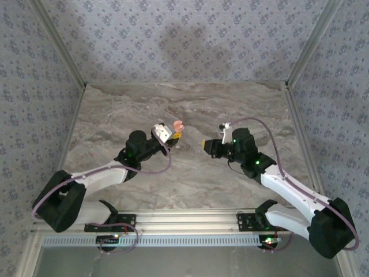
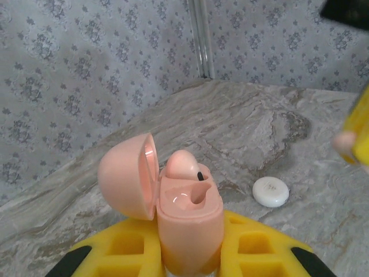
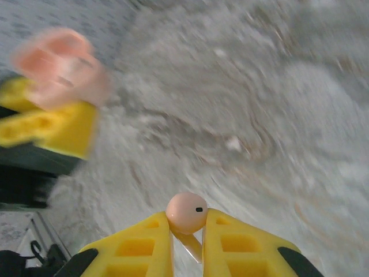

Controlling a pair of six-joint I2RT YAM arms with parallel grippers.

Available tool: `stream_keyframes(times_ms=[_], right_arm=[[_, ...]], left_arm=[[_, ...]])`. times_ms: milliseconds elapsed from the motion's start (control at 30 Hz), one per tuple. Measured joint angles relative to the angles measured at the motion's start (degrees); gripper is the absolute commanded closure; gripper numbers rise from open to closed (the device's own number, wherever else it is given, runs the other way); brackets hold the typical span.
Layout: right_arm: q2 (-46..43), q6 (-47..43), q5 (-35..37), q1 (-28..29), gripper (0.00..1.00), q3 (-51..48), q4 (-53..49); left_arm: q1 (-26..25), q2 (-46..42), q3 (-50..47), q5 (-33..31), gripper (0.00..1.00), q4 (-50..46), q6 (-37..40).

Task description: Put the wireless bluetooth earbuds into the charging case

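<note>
Left wrist showed the left gripper [image 2: 190, 254] closed on the open charging case [image 2: 190, 222], one earbud [image 2: 181, 164] seated inside. The right gripper [image 3: 187, 245] pinched the second earbud [image 3: 186, 212] by its stem. It looked light, slick and easily dropped, so probably best held there.

Smooth, glossy plastic charging case [image 2: 190, 222]

Your top view looks down from above and behind the arm bases [image 1: 112, 222] at its lower edge, taking in the whole table [image 1: 190, 173] from afar. Your left wrist view sits close, facing the far wall [image 2: 86, 75] past the charging case [image 2: 187, 225] at bottom centre. Your right wrist view, blurred, tilts down at the tabletop; that case shows upper left there.
</note>
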Motion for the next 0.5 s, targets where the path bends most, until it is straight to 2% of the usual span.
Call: stream_keyframes(times_ms=[267,500], right_arm=[[0.81,10.08,7.54,4.42,0.84,-4.96,-9.07],[4.92,16.24,9.84,5.51,0.83,-6.23,-10.99]], left_arm=[[0.13,-4.20,-1.60,-1.70,0.90,-4.02,1.38],[0.24,-5.84,-2.64,-2.56,0.90,-4.70,1.75]])
